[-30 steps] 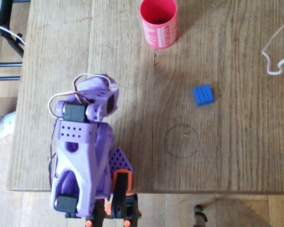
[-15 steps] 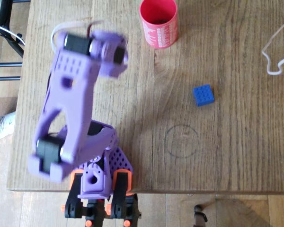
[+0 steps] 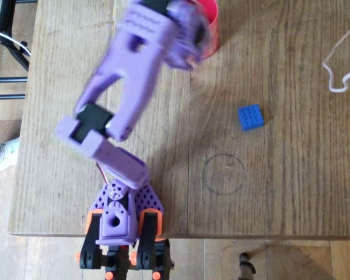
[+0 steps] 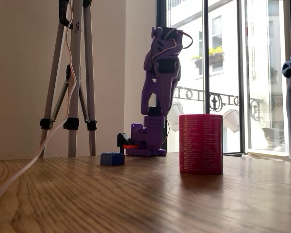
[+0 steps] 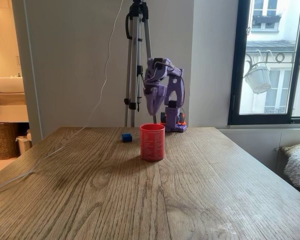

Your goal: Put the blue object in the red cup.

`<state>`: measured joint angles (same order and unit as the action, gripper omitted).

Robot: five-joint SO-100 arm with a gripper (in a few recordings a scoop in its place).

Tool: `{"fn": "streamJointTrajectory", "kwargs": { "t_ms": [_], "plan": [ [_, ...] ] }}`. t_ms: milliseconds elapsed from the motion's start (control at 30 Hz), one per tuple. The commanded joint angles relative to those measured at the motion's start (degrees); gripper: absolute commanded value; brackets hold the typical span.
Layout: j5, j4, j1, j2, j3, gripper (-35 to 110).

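Note:
The blue object (image 3: 251, 117) is a small studded brick lying flat on the wooden table, to the right of the arm in the overhead view and apart from everything else. It also shows as the blue object (image 4: 111, 158) and the blue object (image 5: 126, 137) in both fixed views. The red cup (image 3: 212, 26) stands upright well in on the table, partly covered from above by the blurred purple arm. My gripper (image 3: 189, 36) hangs in the air above and near the red cup (image 5: 152, 142), well away from the brick. Motion blur hides how its jaws stand.
A white cable (image 3: 340, 63) lies at the table's far right in the overhead view. A pencilled circle (image 3: 223, 174) marks the wood below the brick. The arm's base (image 3: 119, 224) sits at the near table edge. A tripod (image 5: 136, 60) stands behind the table.
The arm has unfolded from its tucked pose and swung far across the table toward the red cup. The brick and the cup have stayed where they were.

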<state>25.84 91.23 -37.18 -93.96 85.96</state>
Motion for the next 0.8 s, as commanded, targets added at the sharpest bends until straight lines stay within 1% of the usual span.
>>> {"fn": "streamJointTrajectory", "kwargs": {
  "t_ms": [0,67,200,367,533,767],
  "plan": [
    [5.36,0.97,-6.5,0.53,-3.69,1],
    [6.86,1.05,-9.14,0.7,-3.34,1],
    [5.54,2.2,-11.95,0.53,-2.9,1],
    [1.67,1.41,-8.09,-0.35,-0.18,1],
    [-3.52,-4.75,-6.68,1.32,3.96,1],
    [-9.4,-7.91,-14.59,6.5,2.72,1]
  ]
}}
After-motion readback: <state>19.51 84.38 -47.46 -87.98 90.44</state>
